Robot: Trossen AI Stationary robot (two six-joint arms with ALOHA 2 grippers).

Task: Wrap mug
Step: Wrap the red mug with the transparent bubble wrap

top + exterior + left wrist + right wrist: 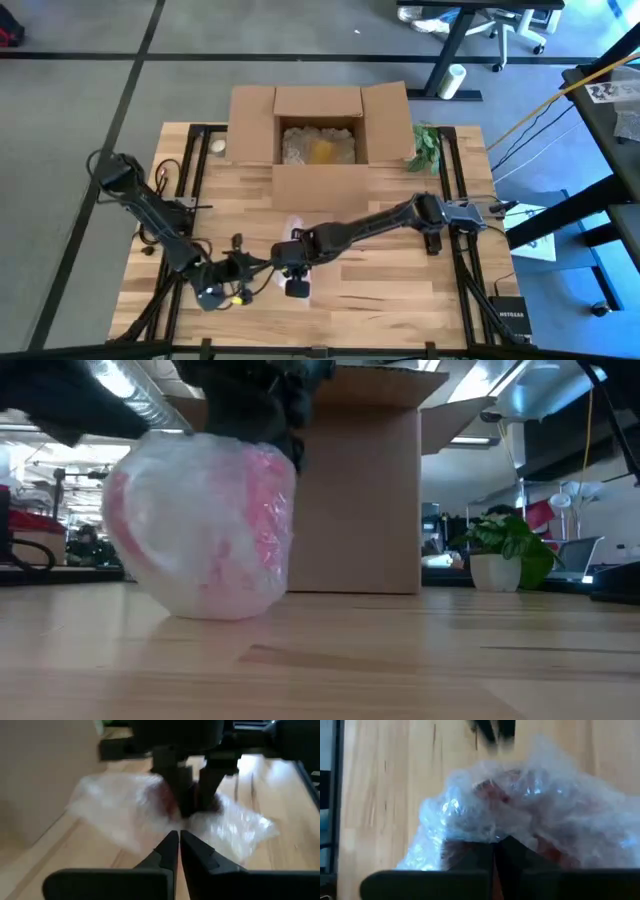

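Wide wooden bench (400, 300), and at its far edge an open box (320, 125) with a plant (425, 145) just beside it. Near the middle sits the mug (205, 525), pink under bubble wrap (555, 815), resting on the bench. Right gripper (297, 262) is down on top of it, jaws clenched on the wrap. Left gripper (179, 842) points at the bundle from just beside it, jaws closed, holding nothing.
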